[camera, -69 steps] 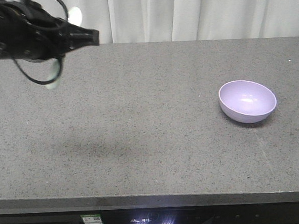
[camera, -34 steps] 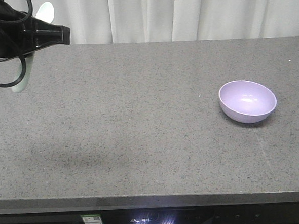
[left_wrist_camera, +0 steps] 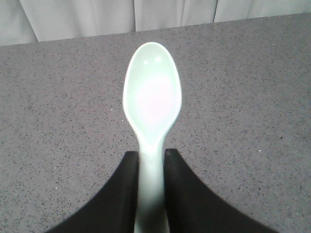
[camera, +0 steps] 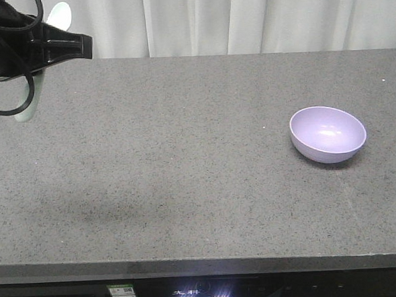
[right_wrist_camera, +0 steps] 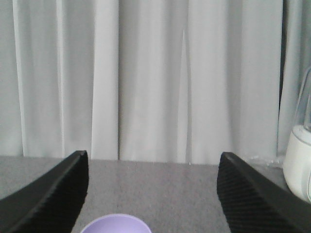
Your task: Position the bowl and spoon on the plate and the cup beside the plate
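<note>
My left pincer (left_wrist_camera: 151, 162) gripped the spoon (left_wrist_camera: 152, 97) by its handle, scoop jutting forward past my fingertips, above the desk's (camera: 185, 156) far left corner. My right pincer (right_wrist_camera: 153, 162) gaped wide, with the bowl (camera: 327, 134) low between its tips, near the desk's right edge.

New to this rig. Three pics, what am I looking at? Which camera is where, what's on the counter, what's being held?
A two-armed robot at a grey speckled counter, white curtain behind. The front-facing picture looks across the counter: a lavender bowl sits upright and empty at the right. The other two cameras ride on the wrists. Left wrist view: the left gripper is shut on the handle of a pale mint spoon, held above the counter. Right wrist view: the right gripper is open and holds nothing; the bowl's rim shows at the bottom edge. No plate or cup appears in any picture.
</note>
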